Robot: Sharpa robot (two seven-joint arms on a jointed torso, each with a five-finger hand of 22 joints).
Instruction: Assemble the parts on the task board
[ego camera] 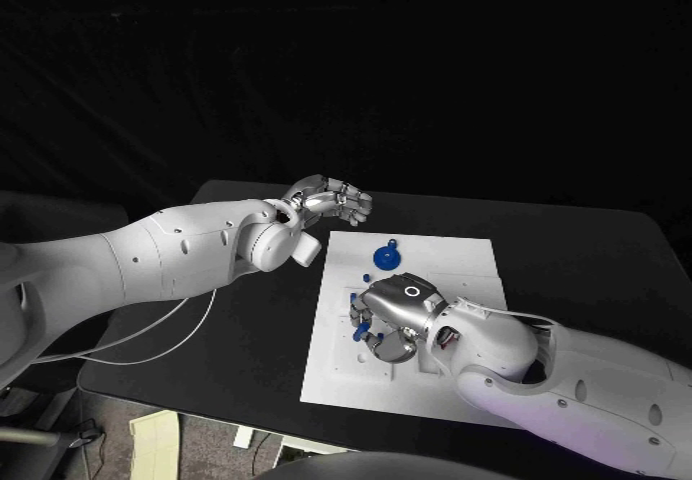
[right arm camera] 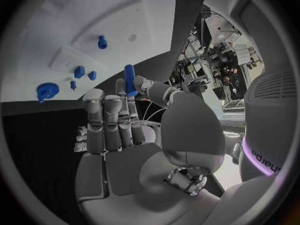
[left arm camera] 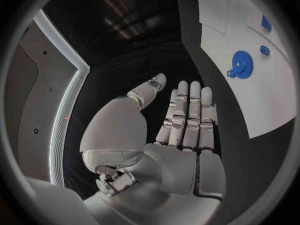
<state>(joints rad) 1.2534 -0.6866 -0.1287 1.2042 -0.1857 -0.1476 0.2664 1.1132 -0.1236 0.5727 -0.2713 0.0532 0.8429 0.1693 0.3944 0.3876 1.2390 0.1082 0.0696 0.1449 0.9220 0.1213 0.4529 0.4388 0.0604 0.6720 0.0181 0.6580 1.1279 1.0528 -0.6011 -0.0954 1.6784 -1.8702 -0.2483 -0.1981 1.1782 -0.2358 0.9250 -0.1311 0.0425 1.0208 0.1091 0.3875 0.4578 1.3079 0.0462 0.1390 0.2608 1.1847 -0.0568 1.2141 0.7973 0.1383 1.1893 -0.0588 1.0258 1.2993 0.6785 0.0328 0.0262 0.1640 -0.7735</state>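
Observation:
The white task board [ego camera: 450, 262] lies in the middle of the black table. A blue gear [ego camera: 387, 257] sits near its far end, seen as the blue gear [left arm camera: 240, 62] in the left wrist view. My right hand [ego camera: 392, 318] hovers over the board's left half and pinches a slim blue peg [right arm camera: 130, 80] between thumb and finger, the peg sticking out past the fingertips. Several small blue parts [right arm camera: 79, 71] stand on the board beyond it, with one blue pin [right arm camera: 102, 42] farther off. My left hand [ego camera: 329, 203] is raised beyond the board's far left corner, fingers partly curled, holding nothing.
Black table surface [ego camera: 245, 330] runs left of the board, crossed by a white cable [ego camera: 159, 335]. My right forearm [ego camera: 577, 375] covers the board's near right corner. The table's near edge lies just past the board's front.

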